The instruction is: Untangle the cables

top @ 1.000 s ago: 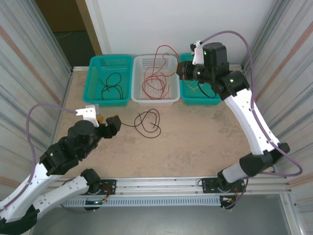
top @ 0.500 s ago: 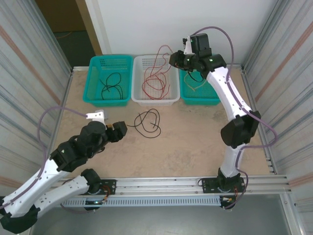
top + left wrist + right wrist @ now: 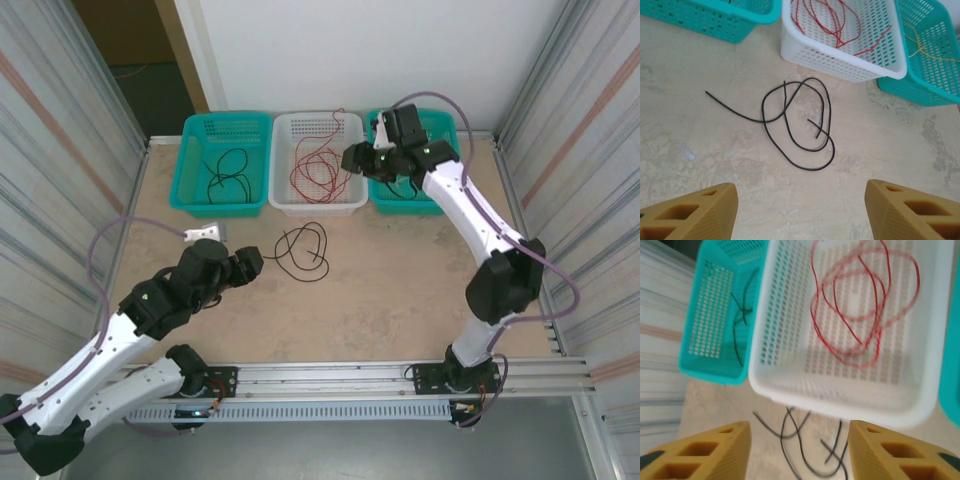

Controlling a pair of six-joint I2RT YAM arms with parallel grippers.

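A loose black cable lies curled on the table, also seen in the left wrist view and, blurred, in the right wrist view. My left gripper is just left of it, open and empty. A red cable lies in the white basket; it also shows as red cable. My right gripper hovers over that basket's right side, open with nothing between its fingers. A yellow cable lies in the right teal basket.
A left teal basket holds another black cable. The three baskets stand in a row along the back wall. Corrugated walls close in both sides. Bare tabletop spreads in front of the baskets.
The red cable, held raised by my right gripper before, now lies loose in the white basket; that gripper has dropped lower. My left gripper has edged right toward the black cable.
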